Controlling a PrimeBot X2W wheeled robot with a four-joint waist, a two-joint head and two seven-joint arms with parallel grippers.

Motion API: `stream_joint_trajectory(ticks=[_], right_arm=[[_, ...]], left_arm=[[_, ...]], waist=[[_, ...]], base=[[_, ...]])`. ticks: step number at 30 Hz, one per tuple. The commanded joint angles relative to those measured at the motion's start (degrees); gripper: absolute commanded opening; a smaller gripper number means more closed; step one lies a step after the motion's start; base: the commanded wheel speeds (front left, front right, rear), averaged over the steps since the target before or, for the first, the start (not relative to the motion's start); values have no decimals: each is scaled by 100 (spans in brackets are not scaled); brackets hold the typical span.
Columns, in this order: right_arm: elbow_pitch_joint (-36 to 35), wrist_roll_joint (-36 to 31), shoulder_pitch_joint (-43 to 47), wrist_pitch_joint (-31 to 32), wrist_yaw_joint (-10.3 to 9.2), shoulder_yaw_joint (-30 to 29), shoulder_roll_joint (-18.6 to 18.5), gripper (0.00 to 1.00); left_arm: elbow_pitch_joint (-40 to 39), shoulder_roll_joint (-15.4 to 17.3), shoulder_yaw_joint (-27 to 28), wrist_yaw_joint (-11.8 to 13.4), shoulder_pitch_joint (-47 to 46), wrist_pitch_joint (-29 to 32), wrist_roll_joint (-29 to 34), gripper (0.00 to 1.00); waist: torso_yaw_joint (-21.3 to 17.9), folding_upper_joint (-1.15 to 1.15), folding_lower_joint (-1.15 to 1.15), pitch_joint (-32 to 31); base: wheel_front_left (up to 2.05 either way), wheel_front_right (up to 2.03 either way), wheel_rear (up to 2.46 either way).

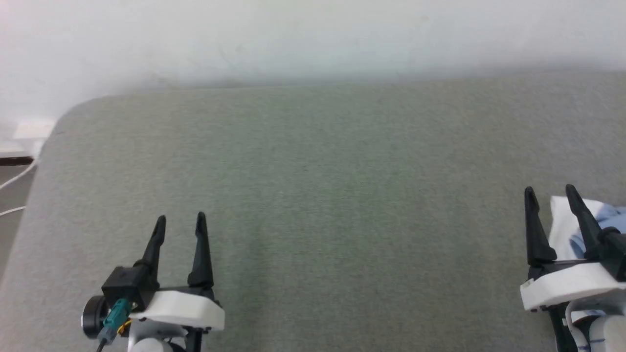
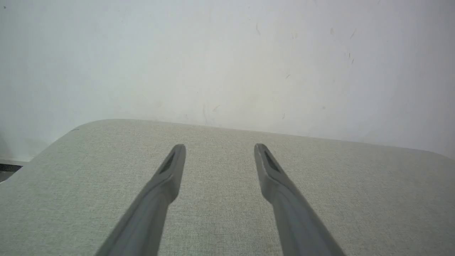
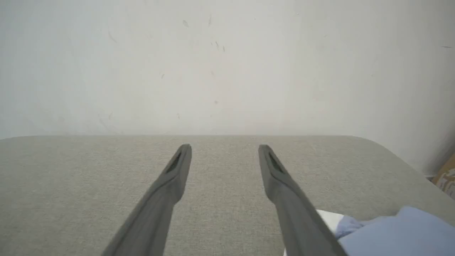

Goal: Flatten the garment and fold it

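Observation:
The light blue garment (image 1: 612, 220) lies bunched at the far right edge of the grey table, with a white part (image 1: 562, 215) showing beside it. My right gripper (image 1: 548, 191) hovers open at the lower right, its right finger crossing in front of the white cloth. In the right wrist view the garment (image 3: 398, 231) sits low and to the right of the open gripper (image 3: 224, 148). My left gripper (image 1: 180, 219) stands open at the lower left over bare table, far from the cloth, and its wrist view has the gripper (image 2: 219, 147) with nothing between the fingers.
A grey fabric-covered table (image 1: 313, 186) spans the view, with a rounded far-left corner. A white wall (image 1: 313, 39) rises behind it. White cables (image 1: 14, 181) hang off the left side. A cardboard-coloured object (image 3: 448, 176) shows past the table's right corner.

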Motion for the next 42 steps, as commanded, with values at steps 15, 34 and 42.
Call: stream_joint_trajectory(ticks=[15, 34, 42], right_arm=[[-1051, -99, 1355, 337, -11, 251, 278, 100], [-983, -57, 1316, 364, 1, 482, 270, 0], [-944, -97, 1247, 402, 0, 504, 272, 0]], left_arm=[[157, 166, 159, -94, 609, -27, 221, 100], [137, 187, 119, -120, 551, 72, 350, 0], [91, 152, 147, -140, 528, 165, 426, 0]], waist=[[498, 0, 1, -702], [499, 0, 1, -707], [492, 0, 1, -703]], base=[[0, 0, 0], [0, 0, 0], [0, 0, 0]])
